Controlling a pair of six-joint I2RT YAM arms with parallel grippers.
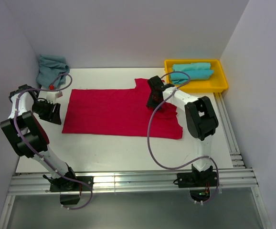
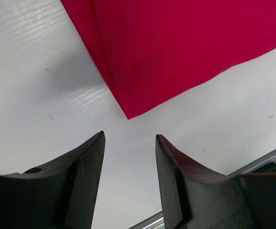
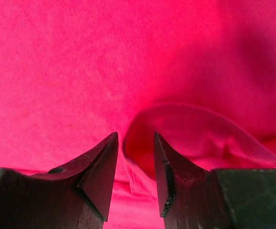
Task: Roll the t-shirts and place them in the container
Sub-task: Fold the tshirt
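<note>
My white-linked, black-jointed left arm [image 1: 28, 136] rises from its base at the near edge, folds back hard at the elbow and reaches out to the left. Its wrist is tipped down, and the black two-finger left gripper [image 2: 130, 136] is held low with its jaws standing well apart. My matching right arm [image 1: 200, 117] climbs from its own base, bends at the bulky black elbow and stretches forward and leftward. There the black two-finger right gripper [image 3: 135, 136] points steeply down, its jaws parted by a narrower gap.
</note>
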